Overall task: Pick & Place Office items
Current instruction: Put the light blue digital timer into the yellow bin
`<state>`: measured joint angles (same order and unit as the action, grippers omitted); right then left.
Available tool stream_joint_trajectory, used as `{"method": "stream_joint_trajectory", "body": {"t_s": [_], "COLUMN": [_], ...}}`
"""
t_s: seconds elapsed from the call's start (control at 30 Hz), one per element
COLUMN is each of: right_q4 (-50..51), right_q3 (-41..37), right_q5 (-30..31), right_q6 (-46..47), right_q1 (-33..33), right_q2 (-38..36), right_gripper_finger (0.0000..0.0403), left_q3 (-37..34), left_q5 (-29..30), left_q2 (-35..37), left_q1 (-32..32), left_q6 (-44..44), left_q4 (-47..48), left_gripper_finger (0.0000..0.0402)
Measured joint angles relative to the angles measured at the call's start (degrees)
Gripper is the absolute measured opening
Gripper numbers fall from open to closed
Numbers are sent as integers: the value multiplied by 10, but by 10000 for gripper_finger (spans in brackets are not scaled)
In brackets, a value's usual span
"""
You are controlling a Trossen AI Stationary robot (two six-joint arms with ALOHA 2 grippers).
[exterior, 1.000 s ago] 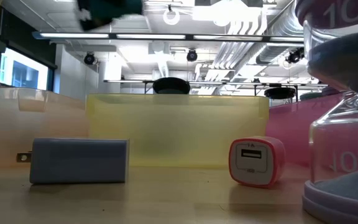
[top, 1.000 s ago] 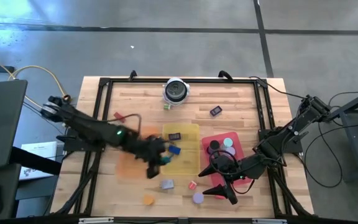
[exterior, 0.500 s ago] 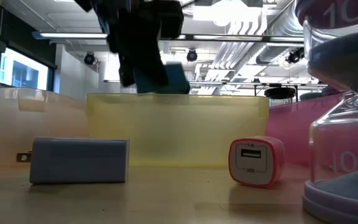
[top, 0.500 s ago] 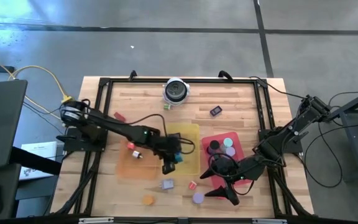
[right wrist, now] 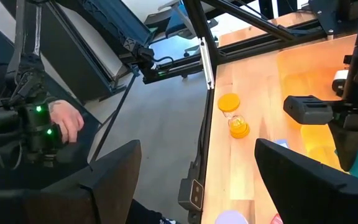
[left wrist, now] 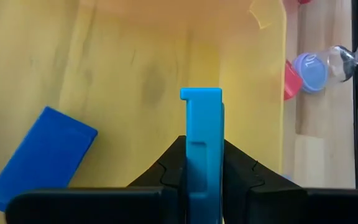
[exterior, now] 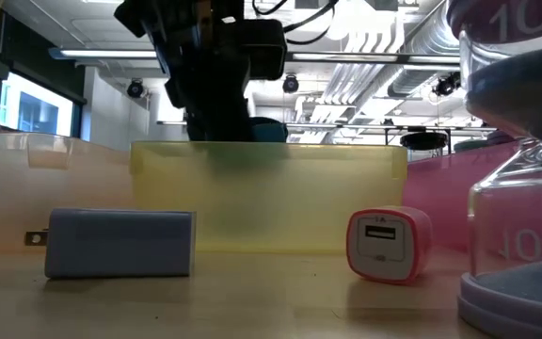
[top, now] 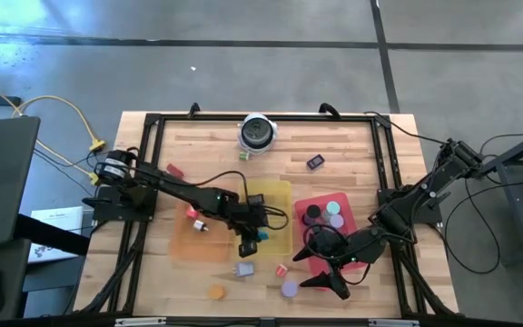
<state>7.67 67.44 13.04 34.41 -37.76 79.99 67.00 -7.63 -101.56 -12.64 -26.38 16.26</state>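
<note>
We see a teal block [left wrist: 202, 149] clamped upright between the jaws of the left gripper [top: 248, 238], which hangs well above the floor of the yellow tray [top: 280, 238] at the middle of the worktop [top: 352, 154]. Beside it in the same tray a blue block [left wrist: 39, 155] lies flat, and a small black piece [top: 255, 199] sits nearer the tray's far edge. The red tray [top: 311, 259] to the right holds a few round discs, a black one [top: 311, 213] and paler ones, one teal [top: 334, 208]. The orange tray [top: 182, 243] to the left holds a small red-and-white bit [top: 193, 221]. Loose on the worktop in front of the trays lie a grey plug block [exterior: 119, 243], a pink-and-white charger cube [exterior: 388, 244], an orange disc [top: 217, 292] and a purple sand timer [exterior: 525, 179]; farther back there is a small black piece [top: 316, 163] and a round silver-and-black object [top: 258, 133]. The right gripper [top: 330, 272] hovers over the near end of the red tray, its jaws spread wide and empty. In the right wrist view we see a person's hand [right wrist: 67, 121] beyond the worktop's edge.
</note>
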Motion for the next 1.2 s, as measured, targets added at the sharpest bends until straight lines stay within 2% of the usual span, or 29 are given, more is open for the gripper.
{"method": "stream_joint_trajectory", "body": {"t_s": [0.23, 0.43, 0.63, 0.97, 1.2], "right_q4": [0, -1, 3, 8, 11], "right_q3": [0, 0, 0, 0, 0], "right_q5": [0, 0, 0, -13, -26], "right_q6": [2, 2, 1, -1, 0], "right_q1": [0, 0, 0, 9, 12], "right_q2": [0, 0, 0, 0, 0], "right_gripper_finger": [304, 304, 304, 304, 304], "left_q3": [0, -1, 1, 0, 0], "left_q5": [28, 81, 80, 75, 73], "left_q2": [0, -11, -21, -43, -40], "left_q1": [-7, -23, -30, -29, -29], "left_q6": [29, 30, 26, 24, 17], "left_q4": [-1, 2, -1, 16, 9], "left_gripper_finger": [51, 51, 57, 111, 128]}}
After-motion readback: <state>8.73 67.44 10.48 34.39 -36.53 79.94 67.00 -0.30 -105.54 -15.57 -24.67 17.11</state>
